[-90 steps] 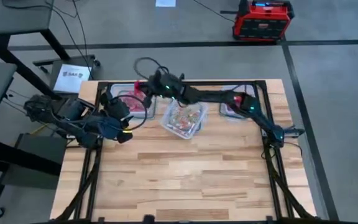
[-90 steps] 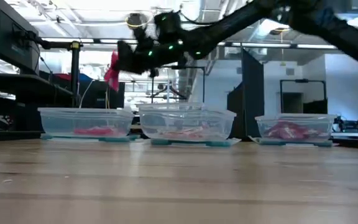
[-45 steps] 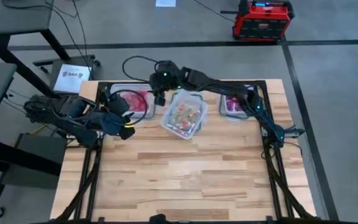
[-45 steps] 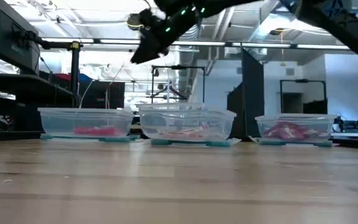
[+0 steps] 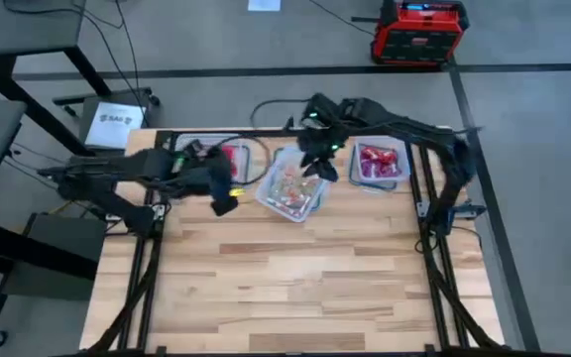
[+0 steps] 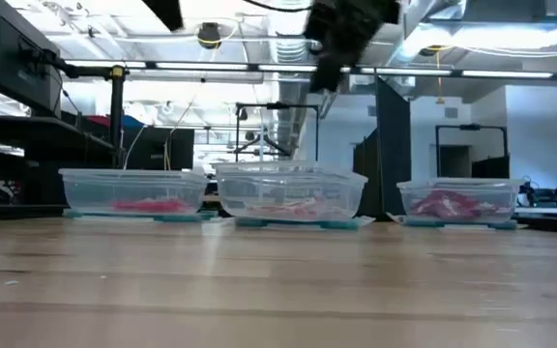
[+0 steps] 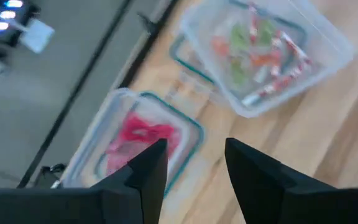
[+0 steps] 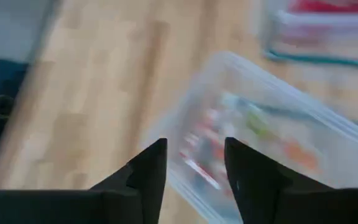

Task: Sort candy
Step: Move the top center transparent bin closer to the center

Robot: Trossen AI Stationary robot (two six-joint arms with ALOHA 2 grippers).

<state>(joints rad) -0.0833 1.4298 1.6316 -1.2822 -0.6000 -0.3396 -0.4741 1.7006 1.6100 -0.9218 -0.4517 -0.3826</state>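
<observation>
- Looking straight down, you have three clear rectangular plastic containers in a row along the far side of the butcher-block table [image 5: 295, 268], whose pale wooden strips run side to side.
- Your middle container [image 5: 291, 190] sits turned at an angle to its neighbours; it has thin see-through walls and rounded corners and holds the mixed candy [image 5: 293, 188], small wrapped pieces in red, green and white.
- Your left container [image 5: 228, 162], with its bluish rim, holds crumpled shiny red packets [image 5: 231, 157], and it is partly covered by the left arm.
- Your right container [image 5: 379, 164] holds a heap of glossy red and pink packets [image 5: 379, 159].
- Your right gripper [image 5: 319, 167] hangs high over the far edge of the middle container. In its wrist view the two dark, wedge-shaped fingers [image 8: 149, 169] stand a little apart with nothing between them, and the mixed candy shows beyond.
- Your left gripper [image 5: 224, 202] hovers over bare wood just beside the left container, between it and the middle one. Its matte dark fingers [image 7: 148, 171] are also parted by a small gap and empty.
- From table height, you see all three containers resting flat on bluish feet, and both grippers show, well above them.
</observation>
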